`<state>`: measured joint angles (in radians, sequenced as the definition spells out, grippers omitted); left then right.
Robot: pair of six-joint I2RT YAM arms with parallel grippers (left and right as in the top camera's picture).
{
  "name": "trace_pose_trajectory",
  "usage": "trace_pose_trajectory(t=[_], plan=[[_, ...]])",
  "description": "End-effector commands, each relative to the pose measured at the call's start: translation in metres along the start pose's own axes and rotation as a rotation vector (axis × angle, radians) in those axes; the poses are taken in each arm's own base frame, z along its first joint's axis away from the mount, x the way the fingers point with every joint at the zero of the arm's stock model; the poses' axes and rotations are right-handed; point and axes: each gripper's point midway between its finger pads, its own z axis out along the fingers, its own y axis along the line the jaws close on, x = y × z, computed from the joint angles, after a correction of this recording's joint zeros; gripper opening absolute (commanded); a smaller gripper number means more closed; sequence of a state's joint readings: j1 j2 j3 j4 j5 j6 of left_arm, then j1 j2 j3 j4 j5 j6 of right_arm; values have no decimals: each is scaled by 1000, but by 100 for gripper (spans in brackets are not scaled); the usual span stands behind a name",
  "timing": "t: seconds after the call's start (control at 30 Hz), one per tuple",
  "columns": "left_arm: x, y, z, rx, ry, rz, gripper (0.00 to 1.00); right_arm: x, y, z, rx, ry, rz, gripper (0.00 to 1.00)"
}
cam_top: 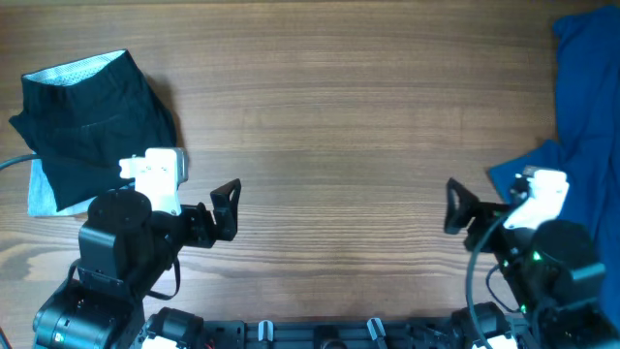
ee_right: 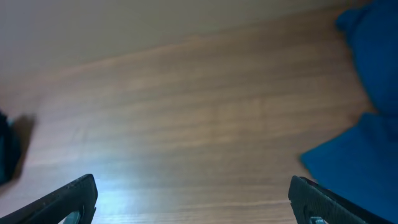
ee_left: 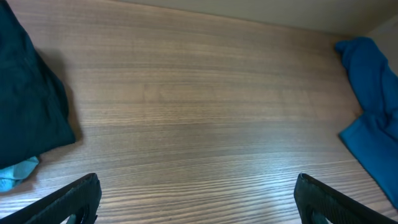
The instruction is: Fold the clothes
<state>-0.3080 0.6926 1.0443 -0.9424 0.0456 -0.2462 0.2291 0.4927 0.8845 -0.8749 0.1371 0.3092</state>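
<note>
- Black shorts (cam_top: pixel 92 121) lie at the far left of the bench (cam_top: pixel 339 107), just beyond your left arm, pale waistband facing away from you.
- A light-blue scrap (cam_top: pixel 39 199) pokes out from under their near-left corner and touches them. You can't tell what it is.
- Left pincer (cam_top: pixel 229 210): spread, holding nothing, over bare wood just right of the shorts.
- Right pincer (cam_top: pixel 453 208): spread and empty too, well apart from the shorts and near the blue cloth (cam_top: pixel 591 87) on the right edge.
- Progress, a judgement: the shorts look compact, roughly squared, maybe folded over once, but the edges are uneven and the right side bulges.
- You can't count layers from here.
- Left to do, if anything: flatten, square the edges, one more fold.
</note>
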Motion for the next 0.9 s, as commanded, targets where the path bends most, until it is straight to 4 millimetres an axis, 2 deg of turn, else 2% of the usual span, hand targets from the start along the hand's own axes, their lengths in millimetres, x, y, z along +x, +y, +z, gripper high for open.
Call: trace_pose_trajectory(t=[0.0,0.13,0.33,0.63,0.73,0.87], plan=[[1,2,1,-12,-1,-5,100,-7,-13,-14,27,-96,-70,100],[1,2,1,-12,-1,-5,100,-3,-15,-25,2,-240,-153,100],[1,2,1,-12,-1,-5,100,10,-17,-14,-33,-394,-148,100],[1,2,1,-12,-1,-5,100,13,-9,26,-106,-539,-162,100],[1,2,1,-12,-1,-5,100,22,-11,42,-110,-565,-162,100],[1,2,1,-12,-1,-5,100,50,-7,66,-164,-533,-178,100]])
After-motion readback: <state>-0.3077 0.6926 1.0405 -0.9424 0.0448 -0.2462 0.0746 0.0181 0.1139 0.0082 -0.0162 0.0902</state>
